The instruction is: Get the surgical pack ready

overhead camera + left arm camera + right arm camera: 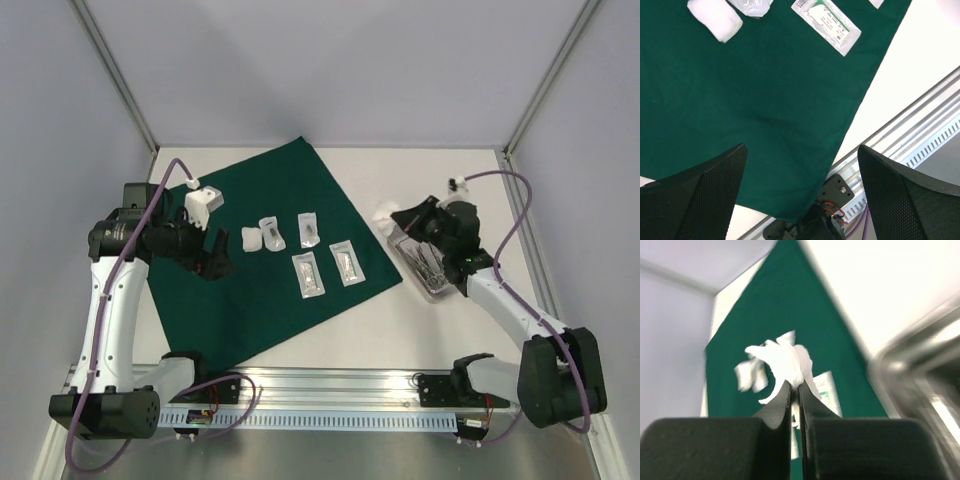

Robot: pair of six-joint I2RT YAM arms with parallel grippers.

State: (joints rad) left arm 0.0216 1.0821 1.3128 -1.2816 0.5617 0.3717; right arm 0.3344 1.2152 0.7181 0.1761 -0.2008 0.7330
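The dark green cloth (270,250) lies flat on the table, with a white gauze roll (251,238) and several clear pouches (308,273) on it. My left gripper (215,255) hovers open over the cloth's left part; in the left wrist view its fingers (705,195) stand wide apart above the cloth (760,90), with the gauze roll (715,19) and a pouch (827,22) ahead. My right gripper (392,220) is shut on a piece of white gauze (785,362), held beside the steel tray (428,265) that holds metal instruments, right of the cloth.
An aluminium rail (330,400) with the arm bases runs along the near edge. White walls and frame posts (115,70) enclose the table at the back and sides. The tray's rim (912,365) shows blurred at the right of the right wrist view.
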